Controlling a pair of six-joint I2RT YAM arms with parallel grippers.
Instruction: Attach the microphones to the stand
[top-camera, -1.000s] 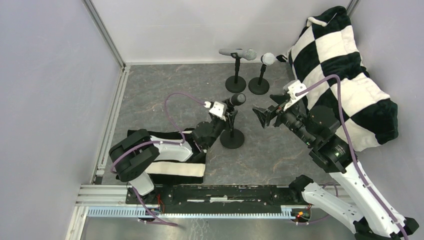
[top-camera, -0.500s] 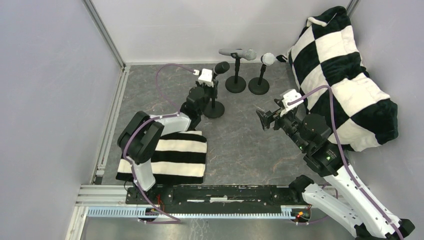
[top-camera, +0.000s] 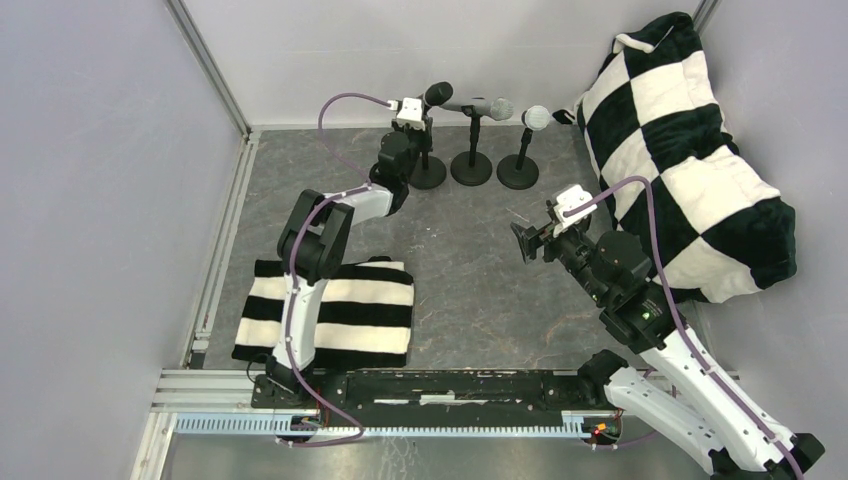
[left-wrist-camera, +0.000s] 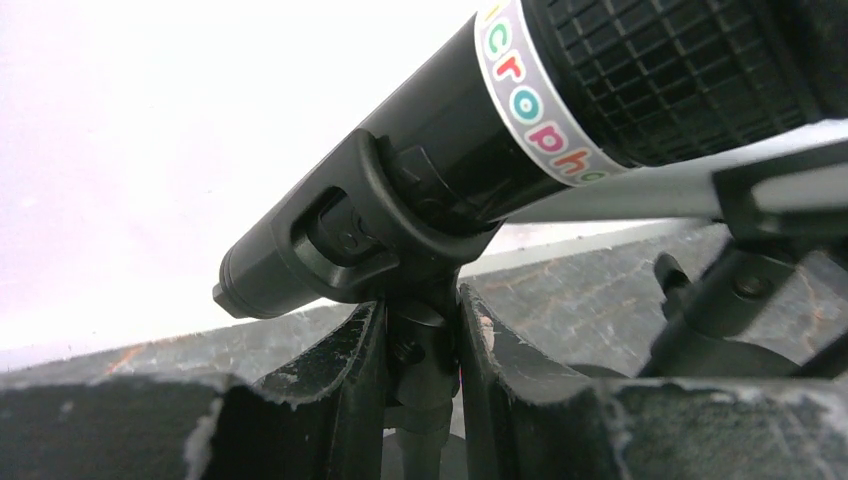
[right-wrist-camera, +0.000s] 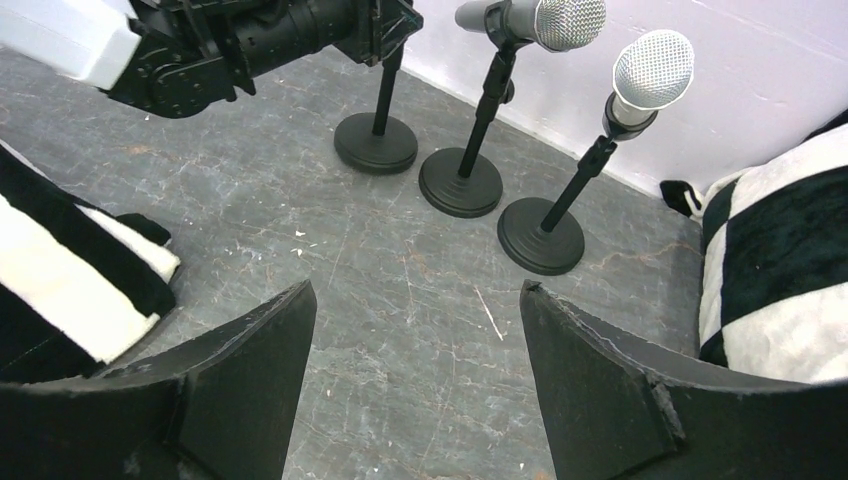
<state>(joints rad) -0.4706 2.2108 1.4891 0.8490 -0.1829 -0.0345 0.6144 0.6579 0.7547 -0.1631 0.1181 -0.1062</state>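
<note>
**Black microphone clipped in; left gripper (left-wrist-camera: 422, 400) clamped on its stand post (left-wrist-camera: 421, 425).**
The black microphone (left-wrist-camera: 450, 150) sits in the clip (left-wrist-camera: 372, 235) directly above the left fingers (left-wrist-camera: 345, 390). Since the earlier frame, this stand has moved to the back wall, beside the silver-grey microphone (top-camera: 482, 105) on its own stand. The right gripper (right-wrist-camera: 415, 295) is spread wide and empty, with all three stands ahead of it.

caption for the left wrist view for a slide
Left gripper clamps the stand post under the clipped black mic

Right pincer (right-wrist-camera: 415, 295) gapes before three stands (right-wrist-camera: 460, 182), all holding microphones (right-wrist-camera: 650, 65).
</note>
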